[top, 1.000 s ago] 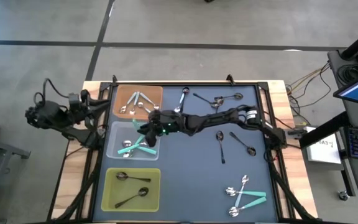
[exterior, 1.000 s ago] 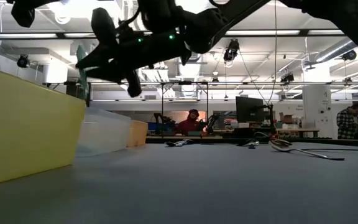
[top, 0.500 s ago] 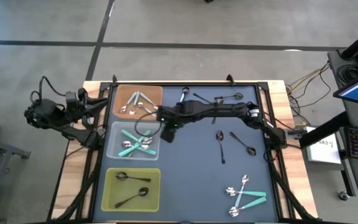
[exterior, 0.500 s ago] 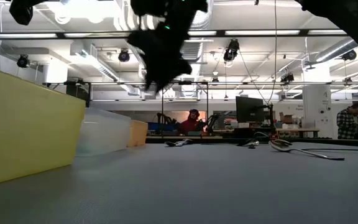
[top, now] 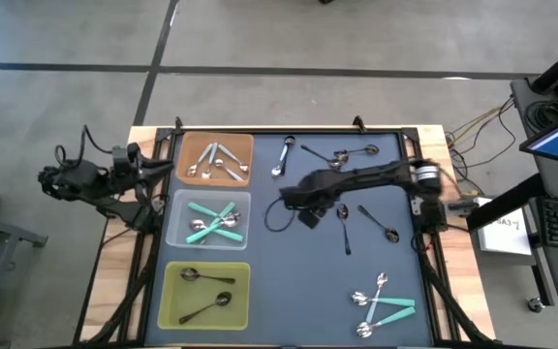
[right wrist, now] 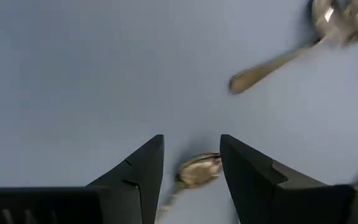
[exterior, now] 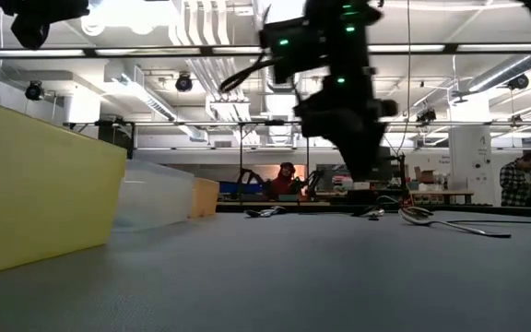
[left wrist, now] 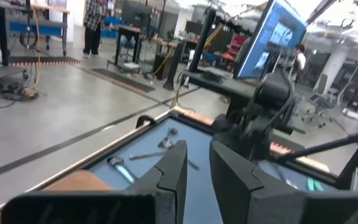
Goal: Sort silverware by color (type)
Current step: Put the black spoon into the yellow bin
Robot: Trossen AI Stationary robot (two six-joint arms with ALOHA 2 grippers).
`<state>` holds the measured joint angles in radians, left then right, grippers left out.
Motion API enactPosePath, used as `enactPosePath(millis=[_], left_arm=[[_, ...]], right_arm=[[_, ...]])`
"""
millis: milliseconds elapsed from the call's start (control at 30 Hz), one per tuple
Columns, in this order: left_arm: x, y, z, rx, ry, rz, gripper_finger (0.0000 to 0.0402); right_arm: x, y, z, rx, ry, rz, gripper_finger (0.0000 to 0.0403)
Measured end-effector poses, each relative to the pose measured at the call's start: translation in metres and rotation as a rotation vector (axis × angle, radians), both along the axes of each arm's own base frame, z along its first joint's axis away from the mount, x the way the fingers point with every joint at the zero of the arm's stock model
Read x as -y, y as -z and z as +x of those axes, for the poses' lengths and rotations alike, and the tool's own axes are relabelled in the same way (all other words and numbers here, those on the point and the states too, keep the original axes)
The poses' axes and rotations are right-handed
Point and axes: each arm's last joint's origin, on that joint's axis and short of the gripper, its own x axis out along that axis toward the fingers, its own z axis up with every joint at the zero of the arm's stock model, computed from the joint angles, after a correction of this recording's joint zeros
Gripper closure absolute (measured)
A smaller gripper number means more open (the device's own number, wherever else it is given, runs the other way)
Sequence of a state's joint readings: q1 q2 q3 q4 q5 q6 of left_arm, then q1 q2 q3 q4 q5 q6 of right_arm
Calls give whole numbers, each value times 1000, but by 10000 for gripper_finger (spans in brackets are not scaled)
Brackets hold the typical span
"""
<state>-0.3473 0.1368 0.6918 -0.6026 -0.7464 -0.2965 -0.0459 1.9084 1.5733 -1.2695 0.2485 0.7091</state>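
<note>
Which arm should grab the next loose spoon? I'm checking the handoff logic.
Probably the right: its open gripper hovers over the mat beside a dark spoon, empty. The left gripper waits off the mat's left edge, by the orange tray.

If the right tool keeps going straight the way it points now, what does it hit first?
Probably the dark spoon lying between the right tool's open fingers, with another spoon close by. Depth is unclear, so height above it is uncertain.
</note>
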Motion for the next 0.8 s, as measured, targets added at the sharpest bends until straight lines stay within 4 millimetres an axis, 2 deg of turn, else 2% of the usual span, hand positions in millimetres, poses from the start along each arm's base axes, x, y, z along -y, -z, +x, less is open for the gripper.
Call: enactPosePath(millis=[200,400,600,800], left_arm=[[0,1,0,-19,-4,19,350],[-1,1,0,-21,-28,29,350],[-1,1,0,-21,-33,29,350],[-1,1,0,-21,-33,29,350]], right_arm=[[-6,13,-43,282,296,71,255],[-21,43,-80,231,530,86,265],[-39,53,-89,217,554,109,271],[-42,70,-92,238,546,109,273]])
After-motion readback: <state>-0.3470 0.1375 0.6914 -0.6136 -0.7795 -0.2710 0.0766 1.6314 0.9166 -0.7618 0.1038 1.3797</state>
